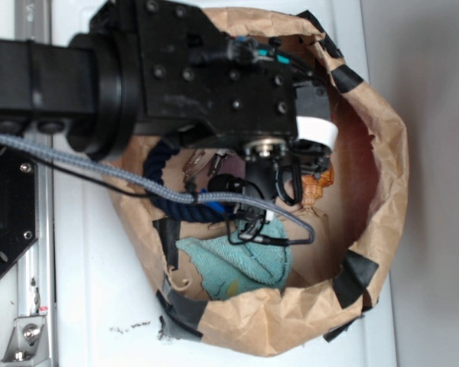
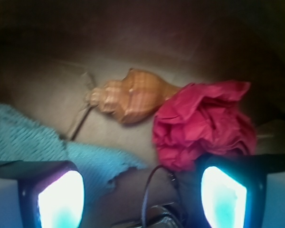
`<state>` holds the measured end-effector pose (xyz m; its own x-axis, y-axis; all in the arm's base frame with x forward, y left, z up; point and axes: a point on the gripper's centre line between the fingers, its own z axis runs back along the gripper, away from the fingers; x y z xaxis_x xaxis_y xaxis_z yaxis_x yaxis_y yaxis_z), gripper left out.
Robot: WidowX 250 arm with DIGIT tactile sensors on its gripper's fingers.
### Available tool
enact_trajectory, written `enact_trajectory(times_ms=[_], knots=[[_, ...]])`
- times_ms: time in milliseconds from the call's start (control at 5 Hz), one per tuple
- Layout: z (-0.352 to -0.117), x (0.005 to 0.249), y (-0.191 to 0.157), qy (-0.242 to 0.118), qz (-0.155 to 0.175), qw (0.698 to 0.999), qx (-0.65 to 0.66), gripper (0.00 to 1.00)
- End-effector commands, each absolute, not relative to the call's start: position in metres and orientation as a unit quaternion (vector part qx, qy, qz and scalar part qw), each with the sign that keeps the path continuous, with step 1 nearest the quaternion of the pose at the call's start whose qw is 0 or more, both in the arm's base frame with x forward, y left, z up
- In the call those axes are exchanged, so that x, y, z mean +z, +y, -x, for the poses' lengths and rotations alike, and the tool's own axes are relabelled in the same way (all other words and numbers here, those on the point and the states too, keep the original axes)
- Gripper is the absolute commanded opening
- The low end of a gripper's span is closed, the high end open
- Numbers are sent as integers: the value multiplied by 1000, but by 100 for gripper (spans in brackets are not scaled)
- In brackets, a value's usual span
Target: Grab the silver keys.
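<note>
The silver keys (image 1: 201, 164) lie inside the brown paper bin (image 1: 382, 153), just right of the curved navy rope (image 1: 172, 200); the arm's black body partly hides them. My gripper (image 1: 289, 180) hangs inside the bin to the right of the keys, apart from them. In the wrist view the gripper (image 2: 142, 199) is open, its two lit fingertips (image 2: 61, 199) wide apart, with a thin dark loop, part of the keys and the bin floor between them. The keys show in part at the bottom of the wrist view.
An orange shell-shaped object (image 2: 130, 97), a crumpled red cloth (image 2: 202, 126) and a teal cloth (image 2: 33, 137) lie ahead of the fingers. The teal cloth (image 1: 241, 264) fills the bin's near side. Taped paper walls ring everything. A grey cable (image 1: 99, 164) crosses the bin.
</note>
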<state>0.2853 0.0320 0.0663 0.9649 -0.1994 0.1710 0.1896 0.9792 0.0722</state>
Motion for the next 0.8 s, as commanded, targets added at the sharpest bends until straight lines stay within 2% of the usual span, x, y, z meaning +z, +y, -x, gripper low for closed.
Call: enact_trajectory(times_ms=[0, 200, 400, 600], knots=[[-286, 58, 29, -128, -54, 986, -87, 100], [-267, 38, 33, -109, -48, 988, -95, 100], [-245, 30, 39, -101, -38, 990, -93, 100], [-240, 28, 41, -98, -19, 991, -90, 100]])
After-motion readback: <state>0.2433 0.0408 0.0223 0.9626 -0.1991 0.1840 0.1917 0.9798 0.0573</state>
